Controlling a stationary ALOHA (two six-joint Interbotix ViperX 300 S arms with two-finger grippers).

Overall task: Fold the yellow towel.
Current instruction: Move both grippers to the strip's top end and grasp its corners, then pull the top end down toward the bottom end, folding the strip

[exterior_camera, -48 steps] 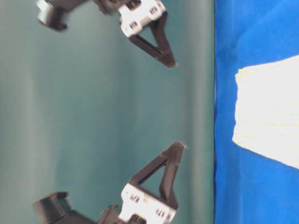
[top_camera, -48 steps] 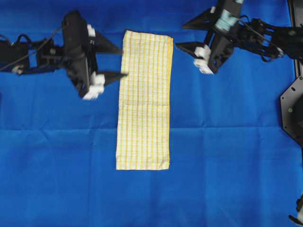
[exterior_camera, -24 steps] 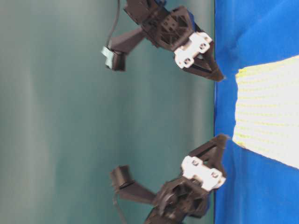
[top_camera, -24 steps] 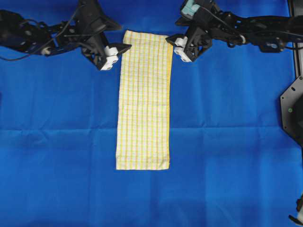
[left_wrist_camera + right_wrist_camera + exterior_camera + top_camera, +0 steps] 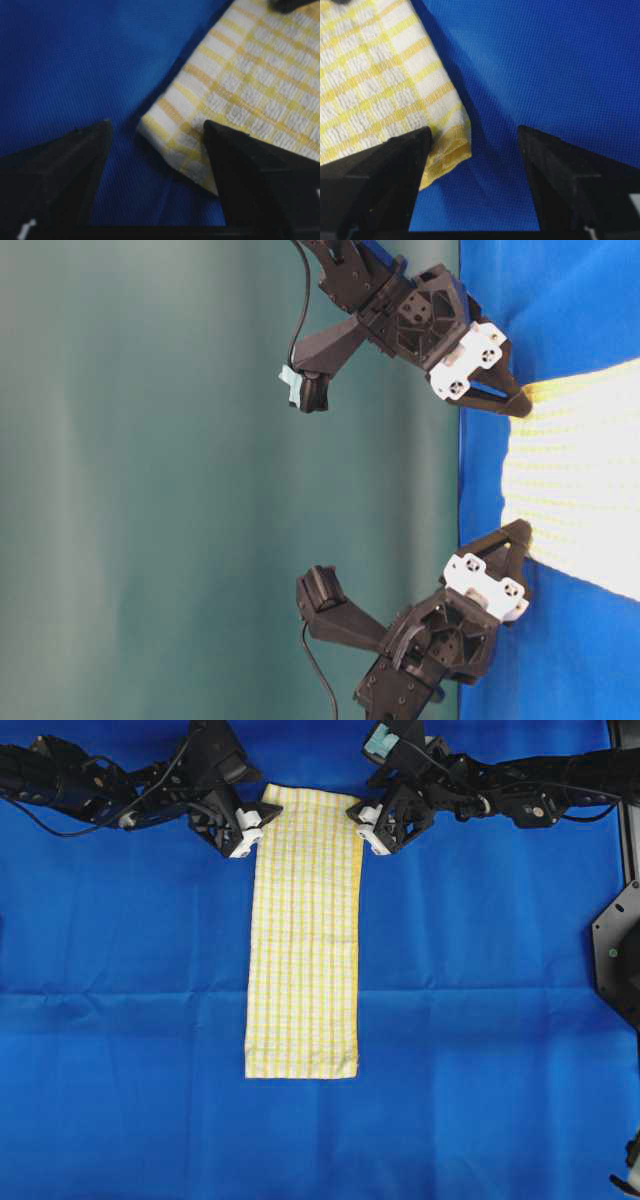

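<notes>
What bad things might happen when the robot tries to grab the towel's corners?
1. Both grippers are open around the far corners of the yellow towel. The left gripper has one finger on the towel and one on the blue cloth, so it might pinch the blue cloth too.
2. The corner at the right gripper lies near one finger only, so closing may catch just the hem and slip.
3. If only one corner lifts, the fold could come out crooked.
</notes>
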